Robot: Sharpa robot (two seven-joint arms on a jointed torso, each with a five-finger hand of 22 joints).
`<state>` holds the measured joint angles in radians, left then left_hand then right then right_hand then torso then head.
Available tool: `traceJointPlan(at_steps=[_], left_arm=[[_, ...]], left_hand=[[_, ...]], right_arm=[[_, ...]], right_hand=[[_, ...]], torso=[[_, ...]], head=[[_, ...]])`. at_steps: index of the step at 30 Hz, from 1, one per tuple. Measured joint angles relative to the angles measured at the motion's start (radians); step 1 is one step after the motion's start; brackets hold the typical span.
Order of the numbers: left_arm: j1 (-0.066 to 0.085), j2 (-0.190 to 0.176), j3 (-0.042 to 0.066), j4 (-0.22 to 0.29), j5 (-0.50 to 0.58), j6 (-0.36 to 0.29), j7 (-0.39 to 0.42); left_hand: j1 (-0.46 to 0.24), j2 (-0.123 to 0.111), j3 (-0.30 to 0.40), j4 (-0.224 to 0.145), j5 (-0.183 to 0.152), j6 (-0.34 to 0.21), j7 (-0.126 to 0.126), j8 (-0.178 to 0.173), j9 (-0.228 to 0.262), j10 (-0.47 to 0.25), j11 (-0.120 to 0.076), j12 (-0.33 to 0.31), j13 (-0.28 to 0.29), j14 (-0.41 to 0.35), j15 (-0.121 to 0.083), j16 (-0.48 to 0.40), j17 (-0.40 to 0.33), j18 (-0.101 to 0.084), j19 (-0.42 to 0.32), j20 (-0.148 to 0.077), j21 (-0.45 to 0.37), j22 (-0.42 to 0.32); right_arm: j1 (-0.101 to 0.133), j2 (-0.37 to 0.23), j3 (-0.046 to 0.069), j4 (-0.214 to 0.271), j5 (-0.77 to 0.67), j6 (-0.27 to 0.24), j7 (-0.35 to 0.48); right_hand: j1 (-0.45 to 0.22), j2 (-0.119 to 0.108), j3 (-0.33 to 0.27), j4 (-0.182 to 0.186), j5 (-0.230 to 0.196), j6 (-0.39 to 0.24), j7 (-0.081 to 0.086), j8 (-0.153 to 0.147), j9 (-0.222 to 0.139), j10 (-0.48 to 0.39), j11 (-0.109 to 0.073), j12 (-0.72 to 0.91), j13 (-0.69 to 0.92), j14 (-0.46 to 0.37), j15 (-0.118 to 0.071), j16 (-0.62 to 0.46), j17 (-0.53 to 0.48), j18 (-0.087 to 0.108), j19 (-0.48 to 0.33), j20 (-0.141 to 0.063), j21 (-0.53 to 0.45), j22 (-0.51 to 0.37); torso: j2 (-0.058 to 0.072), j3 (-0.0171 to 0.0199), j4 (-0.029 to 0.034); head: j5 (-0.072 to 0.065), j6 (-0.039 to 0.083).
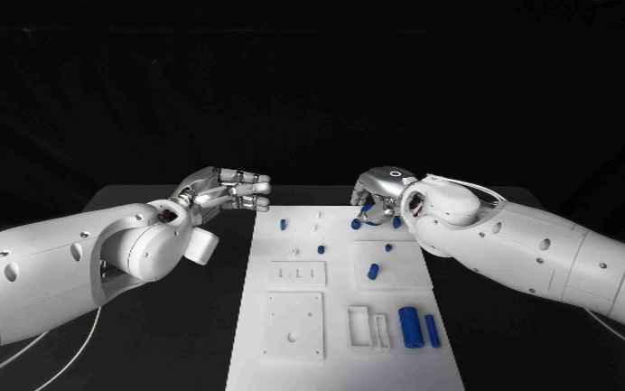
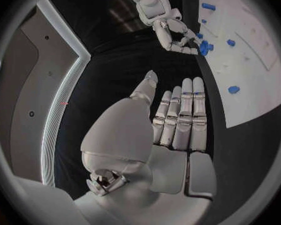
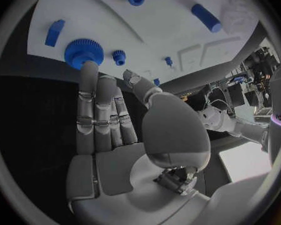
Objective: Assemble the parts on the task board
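Fingertips of the right hand (image 1: 382, 194) touch a blue gear (image 3: 84, 52) at the task board's (image 1: 293, 355) far edge, seemingly to pick it up; the left hand (image 1: 224, 190) waits off-board over the counter (image 1: 170, 337), fingers loosely apart, holding nothing.

Parts (image 1: 373, 271) lie scattered on the task board (image 1: 293, 368), seemingly mid-table.

black table (image 1: 156, 228), white task board (image 1: 293, 355) flat at mid, blue parts (image 1: 410, 326) on it
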<state>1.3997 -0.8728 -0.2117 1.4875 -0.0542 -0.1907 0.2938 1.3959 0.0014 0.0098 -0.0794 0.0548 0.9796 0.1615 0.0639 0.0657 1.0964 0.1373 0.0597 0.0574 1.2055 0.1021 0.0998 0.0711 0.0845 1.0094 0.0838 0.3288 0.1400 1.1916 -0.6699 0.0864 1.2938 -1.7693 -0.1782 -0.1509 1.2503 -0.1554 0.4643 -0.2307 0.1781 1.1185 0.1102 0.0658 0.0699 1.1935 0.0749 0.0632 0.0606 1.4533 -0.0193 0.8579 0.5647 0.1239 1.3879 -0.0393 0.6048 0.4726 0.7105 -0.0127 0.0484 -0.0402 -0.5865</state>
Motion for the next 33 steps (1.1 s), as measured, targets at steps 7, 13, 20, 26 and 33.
traceJointPlan(at_steps=[7,13,20,26,33], left_arm=[[0.004,-0.004,0.001,0.0,-0.005,0.001,-0.006],[0.006,-0.007,0.001,0.001,-0.008,0.001,-0.011],[0.013,-0.01,0.001,0.005,-0.01,0.001,-0.015],[0.018,-0.014,0.001,0.008,-0.013,0.001,-0.016],[0.021,-0.015,0.001,0.008,-0.015,0.0,-0.016]], left_hand=[[0.0,0.0,-0.001,-0.001,-0.002,-0.001,0.001,0.0,0.0,-0.001,-0.001,0.0,0.0,0.0,0.0,0.0,0.0,0.0,0.0,0.0,0.0,0.0],[0.0,0.0,-0.001,-0.001,-0.002,-0.004,-0.003,0.0,0.0,-0.001,-0.001,0.0,0.0,0.0,0.0,0.0,0.0,0.0,0.0,0.0,0.0,-0.003],[0.0,0.0,-0.001,-0.001,-0.002,-0.008,0.001,0.0,0.0,-0.005,0.002,0.0,0.0,0.0,0.0,0.0,0.0,0.0,0.0,0.0,0.0,-0.005],[0.0,0.0,-0.001,-0.001,-0.002,-0.008,0.001,0.0,0.0,-0.005,0.002,0.0,0.0,0.0,0.0,0.0,0.0,0.0,0.0,0.0,0.0,-0.006],[0.0,0.0,-0.001,-0.001,-0.002,-0.008,0.001,0.0,0.0,-0.005,0.002,0.0,0.0,0.0,0.0,0.0,0.0,0.0,0.0,0.0,0.004,-0.006]], right_arm=[[-0.007,0.005,-0.001,-0.006,-0.026,0.014,-0.005],[-0.015,0.011,-0.001,-0.008,-0.038,0.029,-0.005],[-0.023,0.017,-0.001,-0.012,-0.047,0.044,-0.005],[-0.029,0.022,-0.002,-0.014,-0.052,0.051,-0.006],[-0.029,0.022,0.0,-0.012,-0.06,0.052,-0.009]], right_hand=[[0.004,-0.004,0.002,-0.006,-0.008,-0.004,-0.004,0.0,0.0,0.0,0.0,0.0,0.0,0.0,0.0,0.008,-0.001,0.0,0.0,0.0,-0.007,0.025],[0.004,-0.004,-0.002,-0.009,-0.015,-0.004,-0.004,0.0,0.0,-0.004,0.004,0.0,0.0,-0.003,0.003,0.011,-0.003,0.0,0.0,0.0,-0.018,0.048],[0.004,-0.004,0.016,-0.027,-0.027,-0.004,-0.004,0.0,0.0,0.002,-0.002,0.0,0.0,-0.003,0.003,0.02,-0.006,-0.001,0.011,-0.003,-0.023,0.087],[0.004,-0.004,0.032,-0.023,-0.035,-0.004,-0.004,0.0,0.0,0.002,-0.002,0.0,0.0,-0.003,0.003,0.02,-0.007,-0.001,0.011,-0.003,-0.018,0.125],[0.011,0.003,0.067,-0.018,-0.063,0.022,-0.005,0.0,0.003,0.039,-0.012,0.0,-0.001,-0.007,-0.001,0.02,-0.007,-0.001,0.011,-0.003,-0.006,0.159]], torso=[[0.008,0.0002,0.0023],[0.015,0.0013,0.0034],[0.022,0.0011,0.0035],[0.029,0.0005,0.0035],[0.033,0.0004,0.0044]], head=[[0.001,0.005],[0.004,0.006],[0.007,0.005],[0.009,0.007],[0.011,0.004]])
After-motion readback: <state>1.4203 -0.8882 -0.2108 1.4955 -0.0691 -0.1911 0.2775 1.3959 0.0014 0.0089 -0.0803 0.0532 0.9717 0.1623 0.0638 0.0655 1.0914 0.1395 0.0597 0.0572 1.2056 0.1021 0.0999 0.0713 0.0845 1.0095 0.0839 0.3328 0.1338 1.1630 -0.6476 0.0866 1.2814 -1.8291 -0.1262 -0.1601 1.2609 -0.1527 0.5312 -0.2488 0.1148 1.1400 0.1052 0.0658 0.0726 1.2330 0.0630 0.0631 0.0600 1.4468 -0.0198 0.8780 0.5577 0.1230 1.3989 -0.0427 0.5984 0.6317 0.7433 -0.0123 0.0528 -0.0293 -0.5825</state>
